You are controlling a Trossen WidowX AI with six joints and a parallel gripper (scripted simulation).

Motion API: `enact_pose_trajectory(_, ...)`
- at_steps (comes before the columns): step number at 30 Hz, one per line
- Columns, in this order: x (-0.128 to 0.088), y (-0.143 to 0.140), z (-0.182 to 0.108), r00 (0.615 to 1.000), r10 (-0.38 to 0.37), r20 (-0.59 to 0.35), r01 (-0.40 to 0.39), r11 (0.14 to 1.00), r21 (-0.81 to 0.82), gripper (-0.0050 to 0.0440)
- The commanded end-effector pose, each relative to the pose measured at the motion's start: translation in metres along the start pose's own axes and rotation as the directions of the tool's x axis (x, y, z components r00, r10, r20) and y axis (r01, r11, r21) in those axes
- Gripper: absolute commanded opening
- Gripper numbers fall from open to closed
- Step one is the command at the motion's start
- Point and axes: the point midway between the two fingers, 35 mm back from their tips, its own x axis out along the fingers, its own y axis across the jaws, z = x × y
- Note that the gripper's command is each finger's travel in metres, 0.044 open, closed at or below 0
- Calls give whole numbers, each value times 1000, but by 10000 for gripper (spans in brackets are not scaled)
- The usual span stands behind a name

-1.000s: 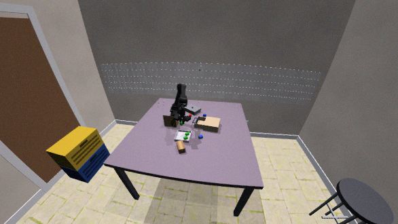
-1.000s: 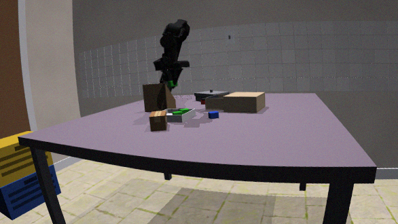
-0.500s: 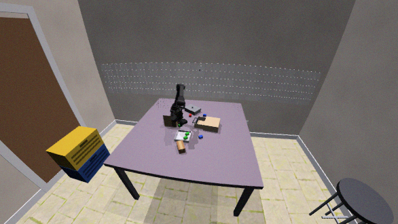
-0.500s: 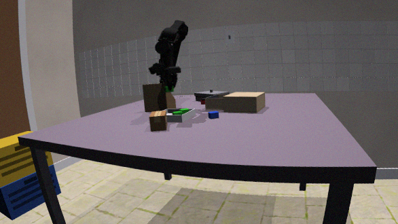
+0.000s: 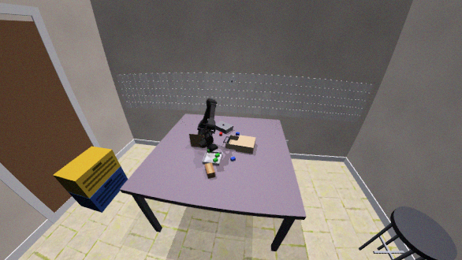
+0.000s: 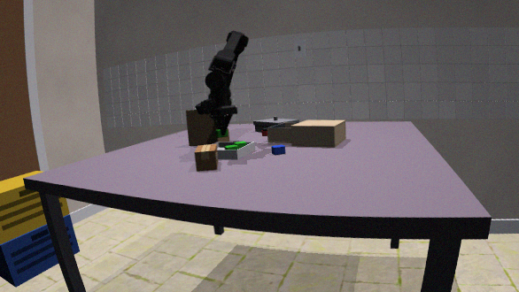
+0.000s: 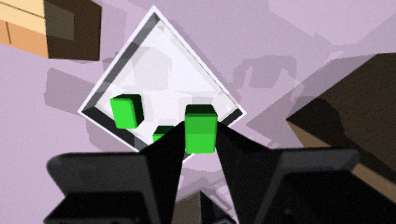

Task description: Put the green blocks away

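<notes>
Matt purple tabletop [image 5: 252, 181] [image 6: 336, 186]; wood-grained block [image 5: 210, 170] [image 6: 206, 157] [image 7: 25, 27].

The gripper [image 5: 210, 150] [image 6: 222, 133] [image 7: 199, 125] has come lower, with its green block [image 5: 209, 150] [image 7: 201, 131]. Both are now nearer to the white basket [image 5: 206, 161] [image 6: 228, 155] [image 7: 117, 59], though how near is difficult to judge from outside.
</notes>
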Motion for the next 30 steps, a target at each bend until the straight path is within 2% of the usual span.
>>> enact_pose_trajectory(1,6,-4,-1,1000,-15,-9,15,1000,10,0)
enact_pose_trajectory(7,8,-4,-1,1000,-15,-9,15,1000,10,0)
enact_pose_trajectory(16,31,-4,-1,1000,-15,-9,15,1000,10,0)
enact_pose_trajectory(30,33,-4,-1,1000,-15,-9,15,1000,10,0)
